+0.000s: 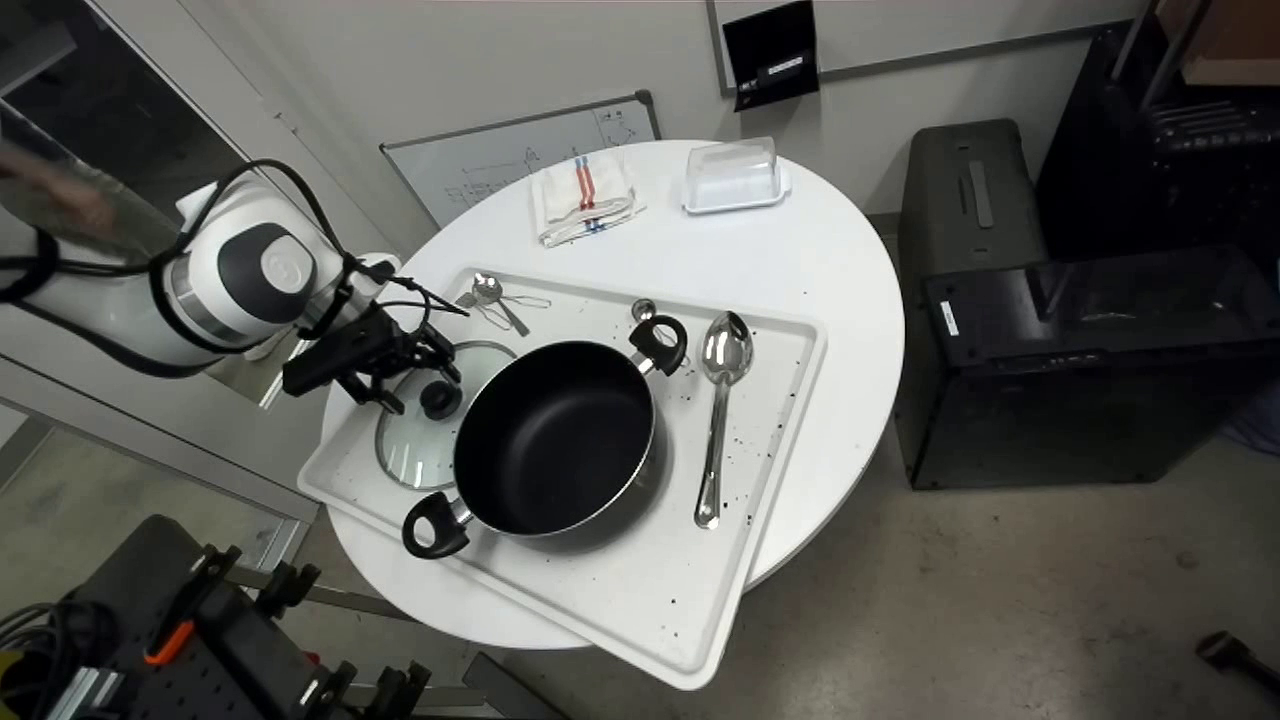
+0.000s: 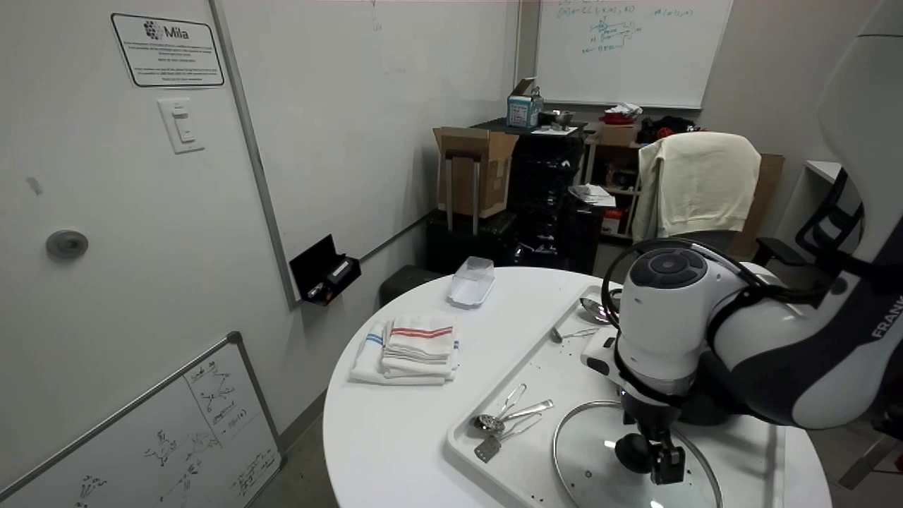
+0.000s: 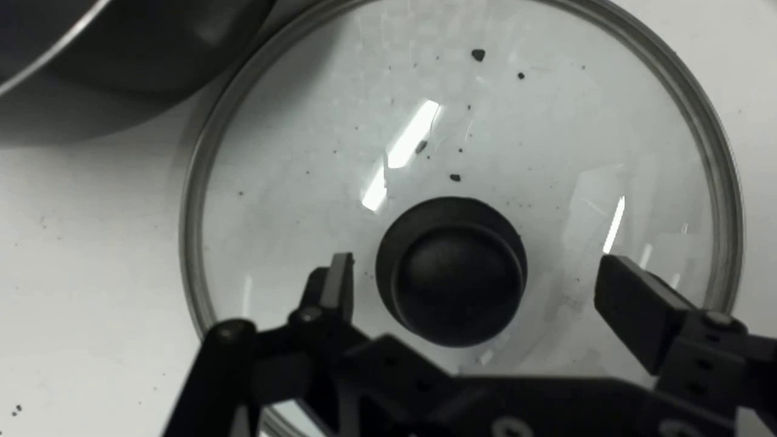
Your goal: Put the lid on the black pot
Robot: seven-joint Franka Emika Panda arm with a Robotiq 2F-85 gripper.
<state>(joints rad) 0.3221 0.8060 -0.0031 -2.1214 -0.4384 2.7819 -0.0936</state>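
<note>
The clear glass lid (image 1: 415, 455) lies flat on the tray, its dark knob (image 1: 440, 400) upward. It also shows in an exterior view (image 2: 592, 458) and fills most of the wrist view (image 3: 291, 182). The black pot (image 1: 560, 440) stands uncovered and empty right beside the lid; its side shows at the top left of the wrist view (image 3: 133, 85). In an exterior view the arm mostly hides it. My gripper (image 3: 476, 288) is open over the lid. Its fingers stand on either side of the knob (image 3: 458, 285), with gaps on both sides, the left finger nearer.
The white tray (image 1: 700, 620) on the round table (image 1: 850, 260) also bears a large slotless-looking silver spoon (image 1: 715, 430) and small utensils (image 1: 488, 290). Folded towels (image 1: 585, 200) and a clear-covered dish (image 1: 735, 180) stand at the table's far side. A pot handle (image 1: 435, 525) sticks out near the lid.
</note>
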